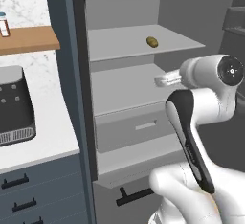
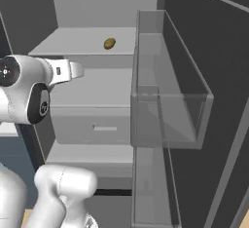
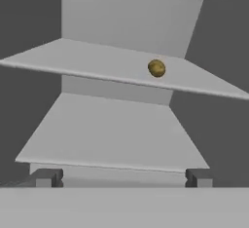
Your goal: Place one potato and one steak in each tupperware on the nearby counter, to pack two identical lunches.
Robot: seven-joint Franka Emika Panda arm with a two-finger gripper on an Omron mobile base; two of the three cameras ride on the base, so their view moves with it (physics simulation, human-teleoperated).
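Note:
A small brown potato [image 1: 152, 41] [image 2: 110, 43] [image 3: 156, 68] lies alone on the upper grey shelf [image 1: 124, 43] of an open fridge. My gripper [image 3: 121, 177] faces into the fridge at the level of the bare shelf below, well short of the potato and lower than it. Its two dark fingertips [image 3: 46, 177] stand wide apart with nothing between them, so it is open. The white counter [image 1: 48, 137] runs to the left of the fridge over dark blue-grey drawers. The steak and the tupperware are out of view.
A dark appliance [image 1: 14, 106] sits on the counter. Above it a wooden wall shelf [image 1: 28, 39] holds a jar [image 1: 4, 24]. The fridge door [image 2: 209, 76] stands open at the right with clear bins [image 2: 170, 90]. A grey drawer [image 1: 134, 127] lies under the shelves.

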